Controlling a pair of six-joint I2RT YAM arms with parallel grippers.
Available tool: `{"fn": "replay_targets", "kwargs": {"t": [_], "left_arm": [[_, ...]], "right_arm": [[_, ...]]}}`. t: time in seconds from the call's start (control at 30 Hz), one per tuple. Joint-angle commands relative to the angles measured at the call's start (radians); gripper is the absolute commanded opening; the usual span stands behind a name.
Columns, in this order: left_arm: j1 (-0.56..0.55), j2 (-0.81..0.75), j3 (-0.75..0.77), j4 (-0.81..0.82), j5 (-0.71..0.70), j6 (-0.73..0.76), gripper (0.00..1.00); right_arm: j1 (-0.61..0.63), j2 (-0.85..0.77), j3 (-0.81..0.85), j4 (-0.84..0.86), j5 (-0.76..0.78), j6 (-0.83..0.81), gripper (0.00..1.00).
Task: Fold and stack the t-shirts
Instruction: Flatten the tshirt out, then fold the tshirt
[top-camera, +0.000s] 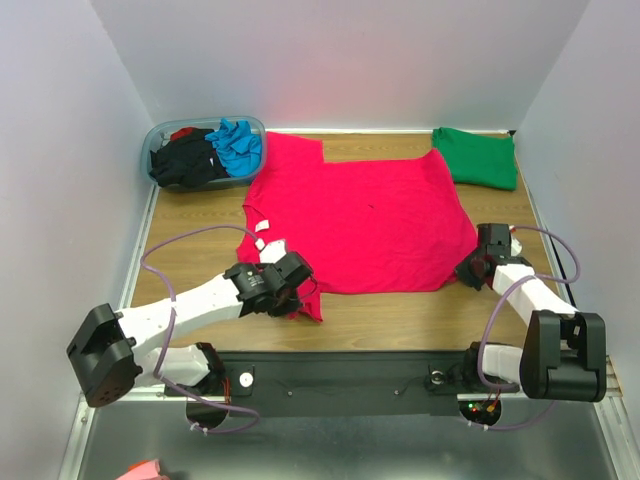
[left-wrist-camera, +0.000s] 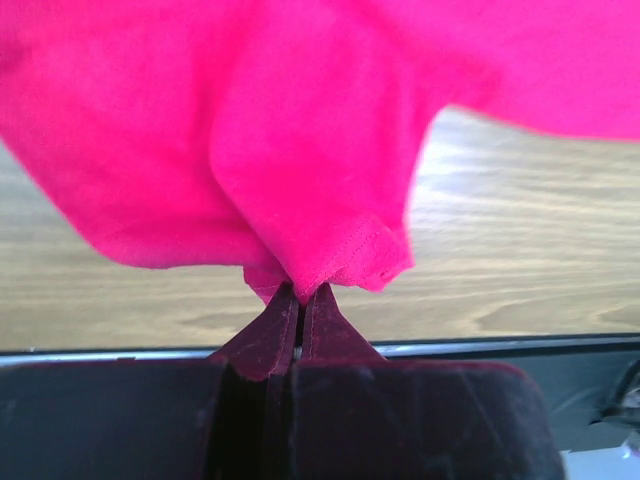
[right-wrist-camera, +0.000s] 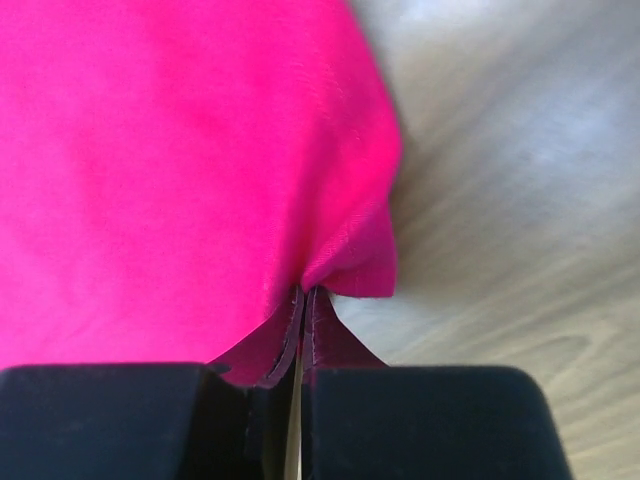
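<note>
Top external view, contents of surface (top-camera: 400, 320):

1. Red shirt (top-camera: 360, 215). Spread mostly flat over the middle of the surface, reaching from the far edge most of the way to the near edge. White label (top-camera: 262, 228) shows at its left side. The near-left corner is bunched and lifted; the near-right corner is gathered to a point.
2. Green shirt (top-camera: 478, 158). Folded, lying in the far right corner, just beside the red shirt's far right corner; whether the two touch cannot be told.
3. Tub (top-camera: 160, 140). Stands in the far left corner, just beside the red shirt's far left part. It holds items 4 and 5.
4. Black shirt (top-camera: 185, 160). Crumpled, in the left part of the tub.
5. Blue shirt (top-camera: 238, 145). Crumpled, in the right part of the tub, against the black one.
6. Left claw (top-camera: 295, 290). Near the near edge, left of centre, at the red shirt's near-left corner.
7. Right claw (top-camera: 470, 268). Near the right edge, at the red shirt's near-right corner.

Left wrist view: fingers pressed together, pinching a hemmed fold of red cloth at the tips, bare wood behind it.

Right wrist view: fingers likewise closed, nipping a fold at the red shirt's edge, wood to the right.
</note>
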Motion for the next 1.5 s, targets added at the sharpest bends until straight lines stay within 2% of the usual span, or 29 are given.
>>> {"fn": "replay_targets", "kwargs": {"t": [0.0, 0.17, 0.4, 0.87, 1.1, 1.33, 1.47], "left_arm": [[0.043, 0.012, 0.078, 0.010, -0.080, 0.078, 0.00], [0.128, 0.032, 0.122, 0.079, -0.064, 0.175, 0.00], [0.265, 0.098, 0.205, 0.176, -0.058, 0.296, 0.00], [0.392, 0.293, 0.400, 0.279, -0.118, 0.508, 0.00], [0.444, 0.379, 0.431, 0.438, -0.067, 0.689, 0.00], [0.498, 0.505, 0.516, 0.466, -0.061, 0.750, 0.00], [0.524, 0.566, 0.570, 0.463, -0.058, 0.760, 0.00]], "right_arm": [[0.000, -0.022, 0.065, 0.070, -0.069, -0.046, 0.00], [0.000, -0.013, 0.121, 0.070, -0.078, -0.078, 0.00], [0.000, 0.088, 0.239, 0.068, -0.061, -0.083, 0.00], [0.000, 0.266, 0.434, 0.068, -0.044, -0.091, 0.01], [0.000, 0.327, 0.505, 0.068, -0.008, -0.101, 0.00], [0.000, 0.396, 0.556, 0.068, 0.026, -0.112, 0.00], [0.000, 0.468, 0.605, 0.068, 0.029, -0.123, 0.04]]}}
